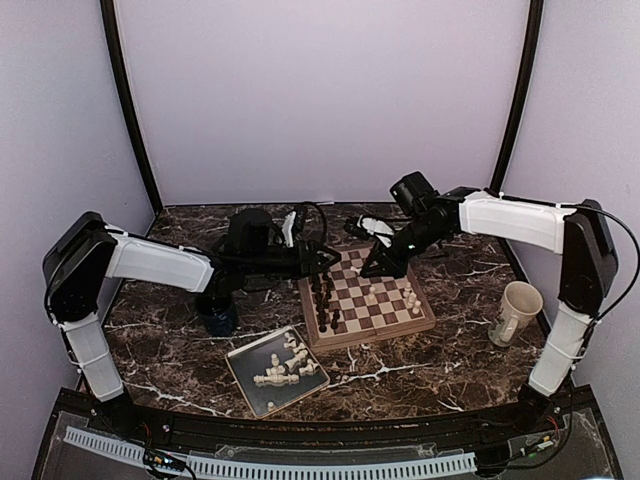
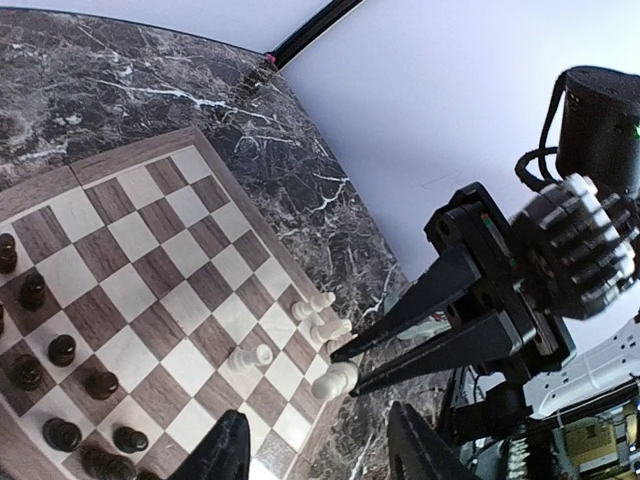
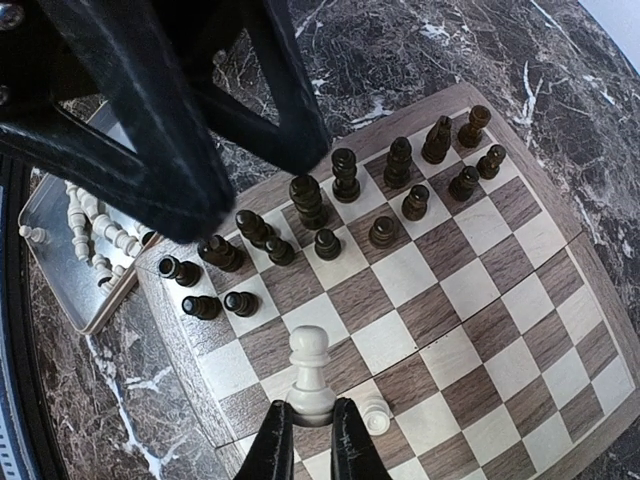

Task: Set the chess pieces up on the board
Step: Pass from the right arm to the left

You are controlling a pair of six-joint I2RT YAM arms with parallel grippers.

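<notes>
Pawn [image 3: 310, 365], cream, round-headed, smooth, held above checkered wooden board [image 3: 455, 290], base pinched by right end effector [image 3: 310, 432]. Left end effector [image 2: 322, 455] spread above board's edge. Dark pieces [image 3: 345, 175] ranked along one side. More cream pieces [image 1: 285, 367] heaped in shallow grey metal tray [image 1: 241, 379] on white-veined dark marble desk [image 1: 170, 335].

The base of a white pawn [image 3: 310, 365] is hidden by the right tool [image 3: 312, 445]. The tray [image 3: 55, 285] is partly covered by the left tool [image 3: 255, 185].
</notes>
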